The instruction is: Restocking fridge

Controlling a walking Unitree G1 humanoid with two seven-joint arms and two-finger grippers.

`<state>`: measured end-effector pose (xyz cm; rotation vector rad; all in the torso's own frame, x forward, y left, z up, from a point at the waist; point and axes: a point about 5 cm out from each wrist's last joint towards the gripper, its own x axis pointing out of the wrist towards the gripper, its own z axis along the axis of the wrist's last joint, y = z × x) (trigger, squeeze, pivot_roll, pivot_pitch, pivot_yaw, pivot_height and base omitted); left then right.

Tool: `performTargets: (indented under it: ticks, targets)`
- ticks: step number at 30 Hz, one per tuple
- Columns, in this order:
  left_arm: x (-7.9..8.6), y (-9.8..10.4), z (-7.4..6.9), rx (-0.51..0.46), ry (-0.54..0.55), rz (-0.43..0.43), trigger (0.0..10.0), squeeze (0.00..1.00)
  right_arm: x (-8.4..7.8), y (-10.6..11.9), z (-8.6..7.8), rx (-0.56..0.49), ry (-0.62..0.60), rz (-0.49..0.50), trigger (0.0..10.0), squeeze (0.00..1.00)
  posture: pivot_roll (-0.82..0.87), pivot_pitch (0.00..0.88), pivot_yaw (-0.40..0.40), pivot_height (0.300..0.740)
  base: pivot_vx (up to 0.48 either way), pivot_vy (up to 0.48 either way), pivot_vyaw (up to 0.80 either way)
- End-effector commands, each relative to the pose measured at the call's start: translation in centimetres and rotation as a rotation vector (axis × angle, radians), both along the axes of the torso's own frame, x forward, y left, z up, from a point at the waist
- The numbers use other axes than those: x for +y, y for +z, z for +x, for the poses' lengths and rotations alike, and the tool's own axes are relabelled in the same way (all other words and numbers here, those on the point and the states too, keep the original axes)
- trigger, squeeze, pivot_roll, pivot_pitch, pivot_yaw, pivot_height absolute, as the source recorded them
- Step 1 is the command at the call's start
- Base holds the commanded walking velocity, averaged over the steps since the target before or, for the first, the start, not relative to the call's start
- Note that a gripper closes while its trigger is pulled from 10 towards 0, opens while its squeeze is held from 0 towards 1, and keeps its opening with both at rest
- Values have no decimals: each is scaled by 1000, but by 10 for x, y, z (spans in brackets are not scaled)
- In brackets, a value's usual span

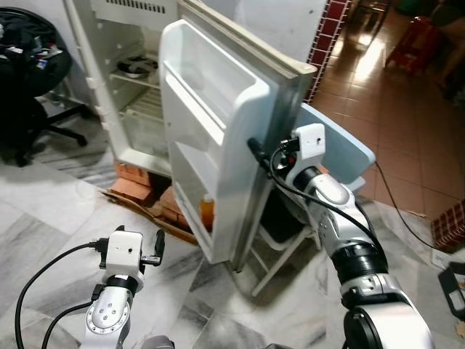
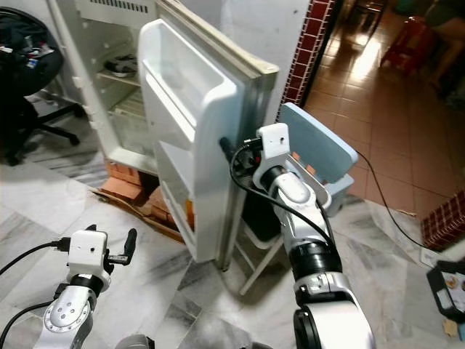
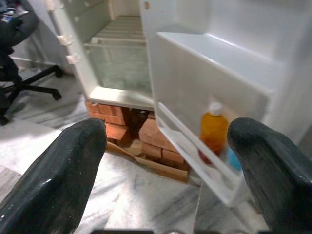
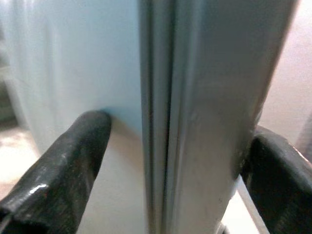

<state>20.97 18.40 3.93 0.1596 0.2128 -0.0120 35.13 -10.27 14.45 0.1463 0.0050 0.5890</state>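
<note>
the right gripper [image 4: 170, 146] clamps the outer edge of the open fridge door [image 1: 218, 138], one finger on each face. an orange bottle [image 3: 213, 130] stands in the door's lowest shelf. the left gripper [image 3: 165, 161] hovers low at near left, fingers spread wide, holding nothing.

An orange bottle [image 3: 213, 131] stands on the lowest door shelf [image 3: 190, 156]; the fridge [image 1: 131, 109] rests on bricks [image 1: 134, 178].

Two silver jointed arms are showing, each wearing a white boxy wrist module, looping black cables, and a gripper: left gripper [image 1: 158, 247], right gripper [image 1: 256, 150], with long glossy black fingers [image 3: 73, 161].
</note>
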Motion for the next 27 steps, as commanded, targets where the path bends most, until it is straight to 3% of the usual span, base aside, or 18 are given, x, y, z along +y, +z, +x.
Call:
performTargets:
  ticks: [1, 4, 8, 9, 11, 14, 16, 22, 24, 26, 27]
  targets:
    - [-1, 3, -1, -5, -4, 9, 10000, 0, 30, 30, -10, -78, 262, 138, 10000, 0, 90, 1, -89, 740, 0, 0, 0]
    - [-1, 3, 0, -4, -1, 8, 10000, 0, 41, 40, -41, -76, 517, 253, 10000, 0, 88, 6, -84, 740, 0, 0, 0]
    - [-1, 3, 2, -6, -2, 7, 10000, 0, 28, 15, -54, -40, 534, 159, 10000, 0, 80, 0, -73, 740, 0, 0, 0]
    - [-2, 4, 4, -7, -7, 6, 10000, 0, 16, -1, -58, 1, 502, 115, 10000, 0, 76, 0, -68, 740, 0, 0, 0]
    - [-3, 4, 4, -7, -12, 6, 10000, 0, 10, -6, -61, 13, 495, 93, 10000, 0, 71, 0, -63, 740, 0, 0, 0]
    - [-3, 5, 8, -8, -25, 2, 10000, 0, -13, -22, -81, 68, 501, -2, 10000, 0, 49, 1, -45, 740, 0, 0, 0]
    - [-4, 7, 15, -9, -22, -11, 10000, 0, -27, -35, -86, 92, 416, -65, 10000, 0, 39, 2, -37, 740, 0, 0, 0]
    - [-6, 13, 23, -40, -71, 8, 10000, 0, -41, -47, -93, 43, 204, -166, 10000, 0, 20, 4, -19, 740, 0, 330, 0]
    - [-5, 13, 23, -36, -71, 17, 10000, 0, -46, -49, -93, 42, 132, -176, 10000, 0, 17, 0, -18, 740, 0, 480, 0]
    - [-1, 13, 24, -37, -67, 19, 10000, 0, -55, -50, -88, 51, -42, -140, 10000, 0, 17, 0, -14, 740, 0, 480, 0]
    - [0, 13, 24, -37, -66, 23, 10000, 0, -57, -50, -88, 52, -72, -130, 10000, 0, 16, 0, -14, 740, 0, 480, 0]
